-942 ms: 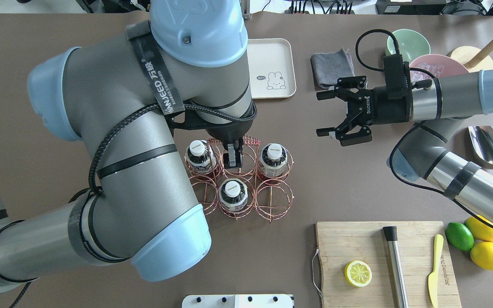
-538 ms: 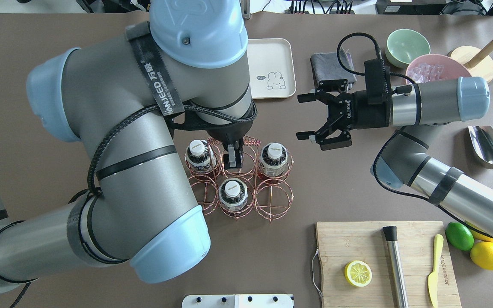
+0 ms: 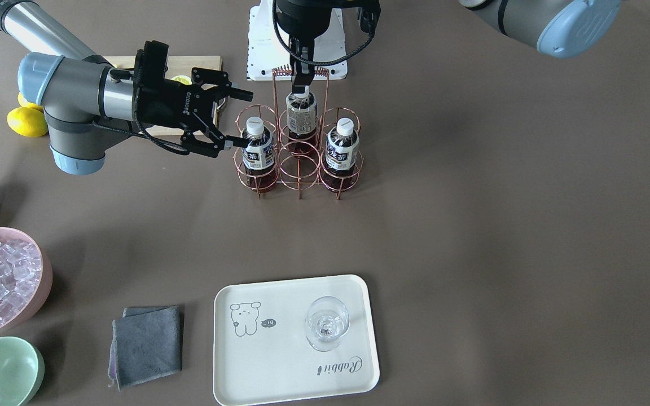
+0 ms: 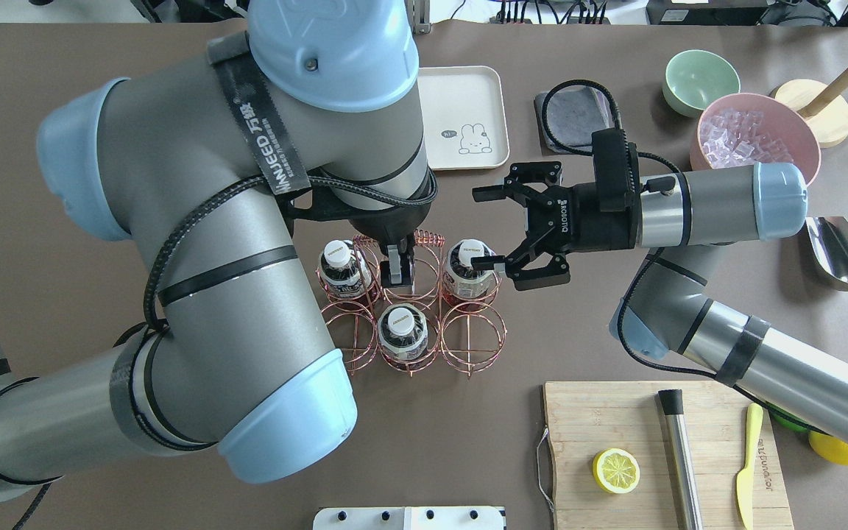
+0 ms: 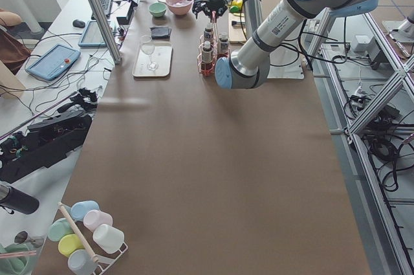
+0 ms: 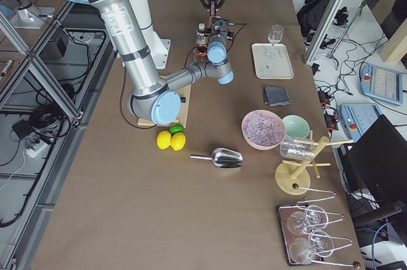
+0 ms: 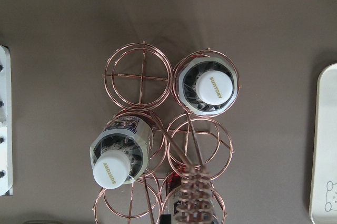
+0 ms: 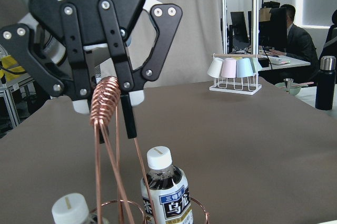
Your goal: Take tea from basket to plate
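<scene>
The copper wire basket (image 4: 472, 335) stands mid-table with three tea bottles in its cells (image 4: 341, 266) (image 4: 402, 331) (image 4: 470, 269). My left gripper (image 4: 398, 276) comes down from above and is shut on the basket's coiled handle (image 8: 105, 100). My right gripper (image 4: 484, 228) is open and level with the tops of the bottles. One of its fingertips (image 3: 238, 142) is right beside the nearest tea bottle (image 3: 257, 149). The cream plate (image 3: 280, 361) lies apart from the basket and holds a clear glass (image 3: 326, 322). In the overhead view my left arm partly hides the plate (image 4: 468, 96).
A grey cloth (image 4: 575, 118), a green bowl (image 4: 700, 77) and a pink bowl of ice (image 4: 755, 143) sit at the back right. A metal scoop (image 4: 843, 254) lies at the right edge. A cutting board (image 4: 615, 419) with a lemon half, muddler and yellow knife is at the front right.
My right arm has swung left and toward the basket, its open gripper now beside the right-hand back bottle. The left gripper has stayed on the handle.
</scene>
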`<state>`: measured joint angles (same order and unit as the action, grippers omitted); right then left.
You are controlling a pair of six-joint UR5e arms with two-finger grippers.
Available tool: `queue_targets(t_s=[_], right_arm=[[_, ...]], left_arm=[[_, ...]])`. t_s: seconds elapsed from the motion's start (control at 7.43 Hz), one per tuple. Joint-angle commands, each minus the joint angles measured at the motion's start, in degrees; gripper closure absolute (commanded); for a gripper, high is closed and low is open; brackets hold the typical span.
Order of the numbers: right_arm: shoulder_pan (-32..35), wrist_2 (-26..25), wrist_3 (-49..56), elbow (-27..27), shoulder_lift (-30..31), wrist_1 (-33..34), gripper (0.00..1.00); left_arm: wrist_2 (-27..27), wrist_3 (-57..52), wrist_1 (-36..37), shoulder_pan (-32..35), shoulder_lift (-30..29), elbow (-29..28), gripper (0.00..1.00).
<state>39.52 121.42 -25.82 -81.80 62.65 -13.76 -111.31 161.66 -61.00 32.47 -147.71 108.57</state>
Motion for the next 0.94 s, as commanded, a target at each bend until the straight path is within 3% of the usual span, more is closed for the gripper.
queue_targets(t_s=[0.0,0.81], right_arm=[[-3.3,-3.0,0.6,-1.8,1.5,-0.4,0.03],[-6.6,-7.3,13.6,-0.2,2.7,0.0,0.02]], left_arm=[[0.0,0.0,0.0,0.0,0.0,-0.1,1.00],[0.0,0.1,0.0,-0.1,0.0,-0.1,1.00]])
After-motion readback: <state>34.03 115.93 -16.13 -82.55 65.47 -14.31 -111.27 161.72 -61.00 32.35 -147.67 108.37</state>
